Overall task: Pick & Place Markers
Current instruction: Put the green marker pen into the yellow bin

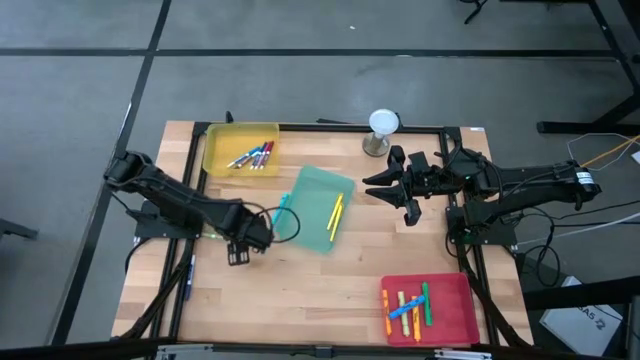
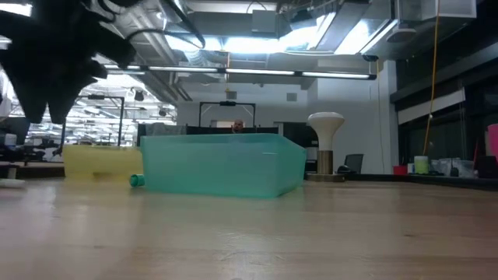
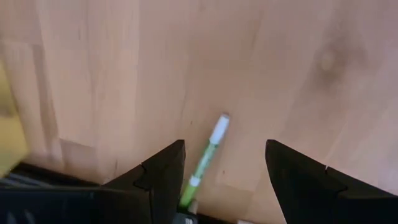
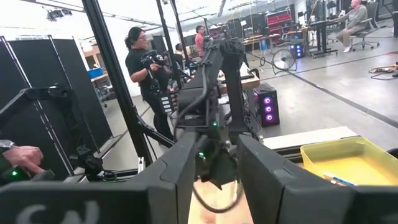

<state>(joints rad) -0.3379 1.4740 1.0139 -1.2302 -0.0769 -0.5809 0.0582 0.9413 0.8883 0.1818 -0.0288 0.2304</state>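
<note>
A green and white marker (image 3: 208,155) lies flat on the wooden table. My left gripper (image 3: 225,144) hovers over it, open and pointing down, one finger on either side and touching nothing. In the high view my left gripper (image 1: 240,250) is near the table's left side. My right gripper (image 1: 397,197) is open and empty, raised to the right of the teal tray (image 1: 318,208). That tray holds two yellow markers (image 1: 335,215), and a teal marker (image 2: 137,180) lies against its left wall. More markers lie in the yellow tray (image 1: 240,148) and the red tray (image 1: 428,305).
A white mushroom-shaped stand (image 1: 383,125) sits at the table's far edge. A black frame runs around the table top. Bare wood lies between the teal tray and the red tray. People stand in the room beyond the table (image 4: 146,74).
</note>
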